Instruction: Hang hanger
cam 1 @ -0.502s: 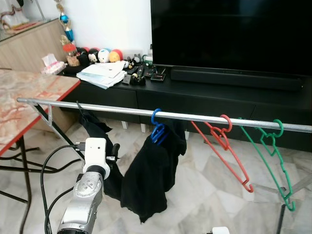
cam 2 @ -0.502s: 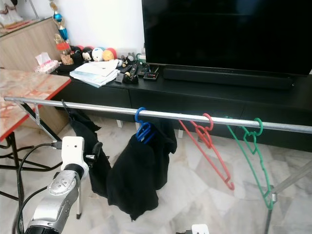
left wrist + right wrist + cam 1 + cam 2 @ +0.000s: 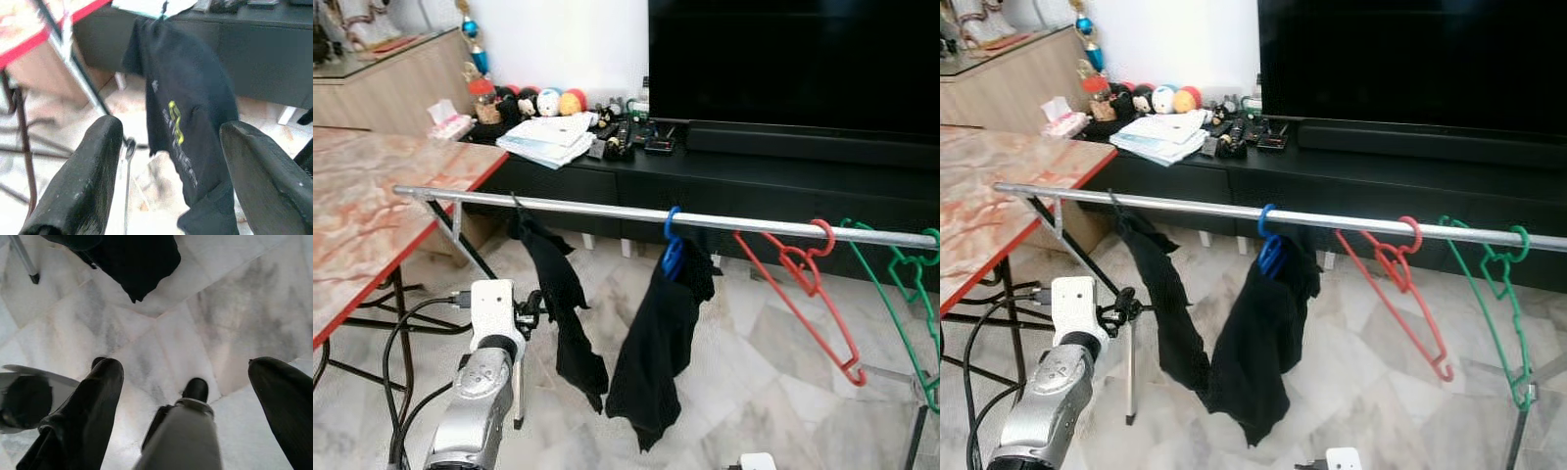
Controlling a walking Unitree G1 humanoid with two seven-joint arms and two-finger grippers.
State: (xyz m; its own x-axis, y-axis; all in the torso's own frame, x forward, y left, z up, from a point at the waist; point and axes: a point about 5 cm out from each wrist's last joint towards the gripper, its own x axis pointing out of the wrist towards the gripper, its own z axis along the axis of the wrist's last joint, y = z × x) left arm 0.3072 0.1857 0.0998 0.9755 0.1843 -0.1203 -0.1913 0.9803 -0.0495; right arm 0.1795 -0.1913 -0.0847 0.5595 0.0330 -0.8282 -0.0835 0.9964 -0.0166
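The whole head view has slid sideways since half a second ago, so the camera has turned left; the things on the rail (image 3: 607,208) keep their places relative to one another. The marble table (image 3: 372,211) now takes up more of the left edge. The left gripper (image 3: 171,161) is raised before the dark garment (image 3: 558,294) hanging at the rail's left end, its fingers (image 3: 78,181) spread apart and holding nothing. Next along come the blue hanger (image 3: 672,245) with black cloth, the red hanger (image 3: 798,284) and the green hanger (image 3: 901,294), all hooked on. The right gripper (image 3: 186,396) points at the floor, fingers apart. All three hangers seem already hung, though the green one is partly cut off.
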